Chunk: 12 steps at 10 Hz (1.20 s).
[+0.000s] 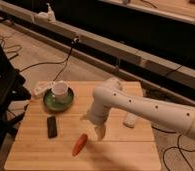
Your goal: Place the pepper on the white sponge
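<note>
A red-orange pepper [80, 144] lies on the wooden table [36, 155] near its front edge. A white sponge [130, 120] lies at the table's right side, partly hidden behind my arm. My gripper [98, 131] hangs from the white arm [141, 105] well above the table, a little right of and behind the pepper, and to the left of the sponge. It holds nothing that I can see.
A white cup [59, 90] stands in a green plate [49, 102] at the table's back left. A small black block [51, 126] lies at the left. Cables run on the floor behind the table. A dark frame stands at the far left.
</note>
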{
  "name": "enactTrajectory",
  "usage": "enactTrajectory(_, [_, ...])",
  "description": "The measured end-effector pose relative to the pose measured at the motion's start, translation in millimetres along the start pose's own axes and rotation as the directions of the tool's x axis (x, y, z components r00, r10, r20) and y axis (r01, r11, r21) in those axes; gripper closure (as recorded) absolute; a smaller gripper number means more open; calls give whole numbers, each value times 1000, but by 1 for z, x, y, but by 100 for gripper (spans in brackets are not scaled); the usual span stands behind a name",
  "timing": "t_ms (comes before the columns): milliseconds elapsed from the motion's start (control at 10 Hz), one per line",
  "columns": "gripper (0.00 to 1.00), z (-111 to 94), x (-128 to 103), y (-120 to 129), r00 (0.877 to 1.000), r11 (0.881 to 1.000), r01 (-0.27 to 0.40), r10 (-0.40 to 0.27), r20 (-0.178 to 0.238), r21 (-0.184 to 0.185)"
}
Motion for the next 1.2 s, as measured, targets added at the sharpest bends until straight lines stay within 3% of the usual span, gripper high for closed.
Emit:
enactTrajectory(400, [21,68,-36,-16,995,996,61,-55,84,-69])
enactTrajectory(800, [22,121,-34,-16,983,992,72,-52,178,-105])
enactTrajectory(1000, [33,128,-26,-17,981,993,64,-44,191,-99])
enactTrajectory(1200, [55,122,-11,-19,984,996,51,-37,177,-79])
